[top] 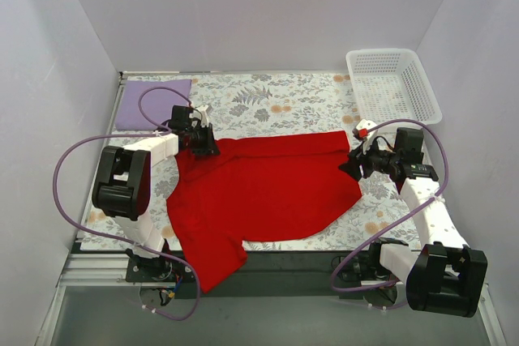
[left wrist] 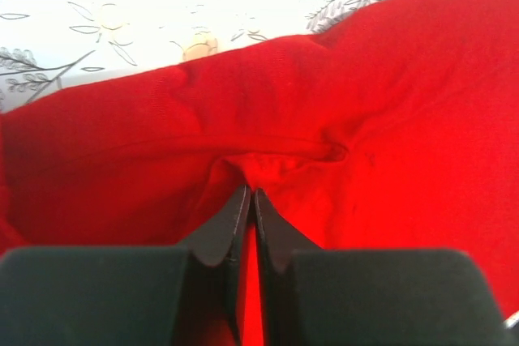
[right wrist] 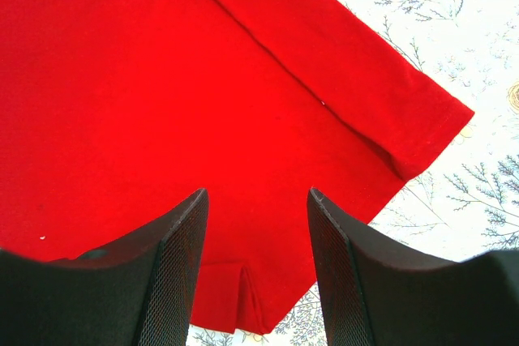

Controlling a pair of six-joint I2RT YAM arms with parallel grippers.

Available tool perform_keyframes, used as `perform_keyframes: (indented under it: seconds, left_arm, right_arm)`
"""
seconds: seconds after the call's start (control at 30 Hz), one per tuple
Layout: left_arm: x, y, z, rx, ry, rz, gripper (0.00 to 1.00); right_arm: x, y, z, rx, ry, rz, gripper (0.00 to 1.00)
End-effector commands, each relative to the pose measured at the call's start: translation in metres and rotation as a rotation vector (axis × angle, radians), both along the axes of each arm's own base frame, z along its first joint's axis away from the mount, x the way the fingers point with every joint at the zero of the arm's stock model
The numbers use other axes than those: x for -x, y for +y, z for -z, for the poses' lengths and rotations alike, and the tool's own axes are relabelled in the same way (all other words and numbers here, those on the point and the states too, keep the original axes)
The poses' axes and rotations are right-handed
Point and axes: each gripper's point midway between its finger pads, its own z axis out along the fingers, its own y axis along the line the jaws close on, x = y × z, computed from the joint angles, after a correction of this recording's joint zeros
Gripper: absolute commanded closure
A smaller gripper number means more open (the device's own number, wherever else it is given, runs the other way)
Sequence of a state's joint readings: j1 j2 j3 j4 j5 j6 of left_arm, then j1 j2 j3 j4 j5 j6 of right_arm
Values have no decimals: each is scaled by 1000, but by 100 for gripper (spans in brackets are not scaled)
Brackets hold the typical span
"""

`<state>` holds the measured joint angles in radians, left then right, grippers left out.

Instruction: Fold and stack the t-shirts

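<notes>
**Top view:** red t-shirt [top: 268, 192] spread on the flowered table [top: 276, 103], with one part hanging over the near edge. The lavender t-shirt [top: 152, 103] lies flat at the far left corner. The cloth looks soft, light and limp, probably best pinched at edges and corners.
**Left wrist view:** left gripper [left wrist: 250, 196] clenched on a pucker of red fabric.
**Right wrist view:** right gripper [right wrist: 255, 192] released, jaws apart above the red hem corner

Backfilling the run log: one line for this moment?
left gripper: jaws shut on red t-shirt | right gripper: jaws open over its edge | lavender t-shirt: flat, far-left corner
</notes>
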<state>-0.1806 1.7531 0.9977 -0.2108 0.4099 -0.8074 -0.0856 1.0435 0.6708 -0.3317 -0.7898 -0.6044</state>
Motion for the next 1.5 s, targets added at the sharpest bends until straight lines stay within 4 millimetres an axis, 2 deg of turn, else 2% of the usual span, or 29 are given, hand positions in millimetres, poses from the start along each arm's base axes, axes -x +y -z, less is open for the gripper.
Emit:
perform_keyframes:
  seconds: [0.0, 0.23, 0.33, 0.37, 0.4, 0.47, 0.57, 0.6, 0.63, 0.7, 0.77, 0.87, 0.9, 1.0, 1.17, 1.23, 1.3, 1.33, 1.37, 1.43, 1.47]
  left_arm:
    - [0, -13, -30, 53, -61, 54, 100]
    - [28, -36, -54, 177, -58, 150, 100]
    - [48, -45, -51, 221, 3, 197, 100]
    - [56, -48, -48, 227, 26, 217, 98]
    - [64, -49, -43, 224, 55, 223, 87]
    - [74, -50, -38, 205, 85, 239, 84]
    - [85, -51, -42, 209, 126, 243, 76]
    - [89, -52, -51, 222, 114, 249, 68]
    - [91, -52, -56, 230, 108, 248, 65]
    - [92, -51, -73, 236, 53, 237, 62]
    - [89, -46, -80, 211, 10, 206, 61]
    - [72, -28, -101, 137, -129, 92, 57]
    - [60, -16, -103, 92, -170, 7, 56]
    - [40, 21, -107, 22, -223, -213, 45]
    - [20, 77, -100, 35, -219, -456, 42]
    - [11, 89, -101, 49, -228, -510, 42]
    - [-1, 110, -99, 54, -234, -577, 42]
    - [-6, 116, -98, 57, -236, -596, 42]
    - [-10, 125, -89, 56, -209, -629, 43]
    - [-20, 135, -85, 62, -211, -657, 47]
    - [-23, 142, -69, 53, -169, -675, 48]
  right_arm:
    - [-2, 2, -6, -23, -15, -11, 41]
    - [-2, 0, -8, -27, -18, -2, 41]
    - [-2, -1, -9, -28, -23, 1, 41]
    - [-2, -1, -9, -28, -23, 1, 41]
    - [-2, -1, -10, -28, -26, 3, 41]
    - [-2, -2, -10, -28, -24, 4, 41]
    - [-3, -2, -10, -28, -24, 6, 41]
    - [-3, -2, -9, -28, -23, 8, 41]
    - [-3, -2, -9, -28, -23, 8, 41]
    - [-2, -2, -9, -27, -23, 7, 41]
    - [-2, -2, -9, -27, -21, 7, 41]
    - [-3, -3, -9, -26, -21, 8, 41]
    - [-3, -3, -8, -23, -22, 10, 41]
    - [-3, -4, -7, -21, -19, 12, 41]
    - [-8, -5, -4, -17, -3, 11, 41]
    - [-17, -5, -6, -16, 11, 11, 40]
    - [-24, -7, -6, -4, 29, 19, 40]
    - [-29, -5, -1, 2, 54, 16, 39]
    - [-37, -5, -8, 13, 41, 16, 40]
    - [-45, -4, -1, 32, 79, 15, 39]
    - [-50, -3, -6, 35, 75, 15, 39]
